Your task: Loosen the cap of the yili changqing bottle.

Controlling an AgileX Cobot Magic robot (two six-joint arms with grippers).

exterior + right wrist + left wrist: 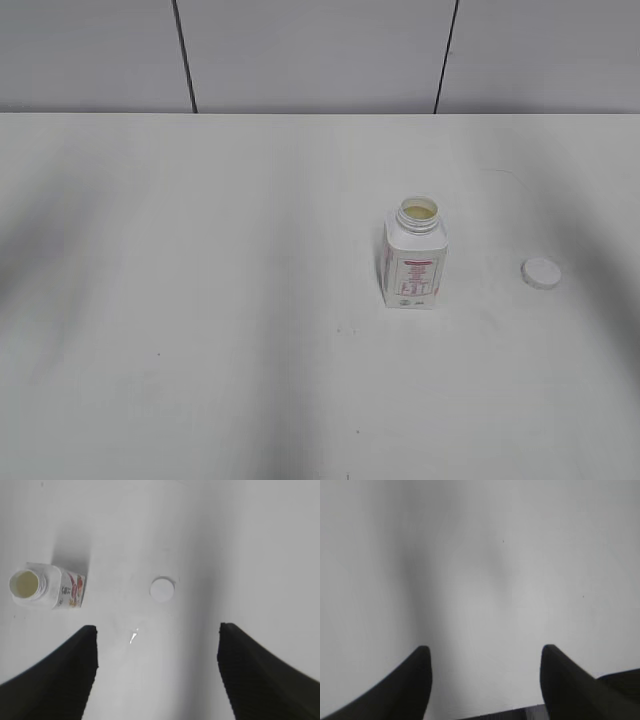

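Note:
The yili changqing bottle (414, 262) stands upright on the white table, right of centre, its round neck uncovered with pale liquid inside. The white cap (541, 272) lies flat on the table to its right, apart from it. From above, the right wrist view shows the bottle (47, 586) at the left and the cap (163, 589) near the middle. My right gripper (157, 630) hangs open well above them, holding nothing. My left gripper (485, 652) is open over bare table. Neither arm appears in the exterior view.
The white table (200, 300) stretches wide around the bottle, with a grey panelled wall (320, 50) behind its far edge. Soft arm shadows fall across the tabletop.

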